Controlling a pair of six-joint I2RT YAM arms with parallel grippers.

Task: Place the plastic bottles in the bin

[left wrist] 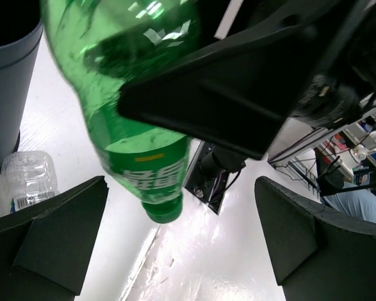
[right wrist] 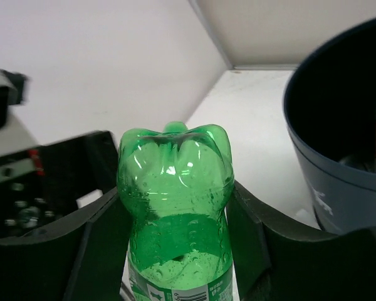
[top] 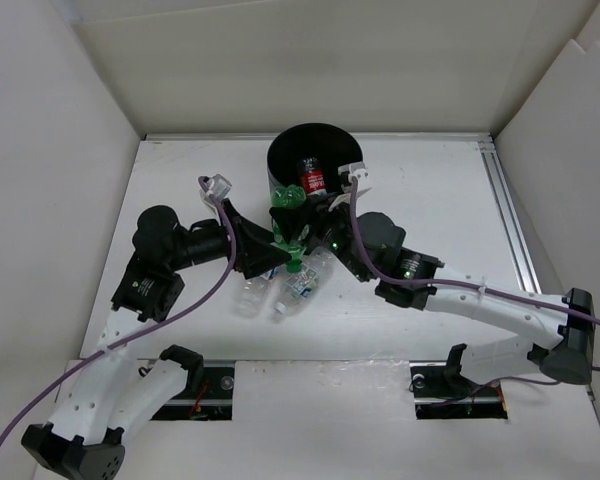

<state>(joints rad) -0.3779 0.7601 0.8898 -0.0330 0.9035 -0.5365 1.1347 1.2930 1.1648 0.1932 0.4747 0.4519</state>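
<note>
green bottle (right wrist: 174,207) sits tight in my right gripper (right wrist: 173,219), whose fingers are closed on its middle. its long way runs from the cap, well above the table (top: 430,200), up to the bumpy bottom, and that bottom points toward the bin (right wrist: 338,175). the bin is just past it and a bit to my right. its rim looks lower than the bottle's bottom. the mouth is wide, so there is lots of room. my left gripper (left wrist: 182,243) is wide apart, holds nothing and has its fingers about the bottle's cap end, so i should mind it. a red-label bottle (top: 313,181) lies in the bin. one clear bottle (top: 248,296) and the other clear bottle (top: 300,284) lie on the table nearer my left arm.
</note>
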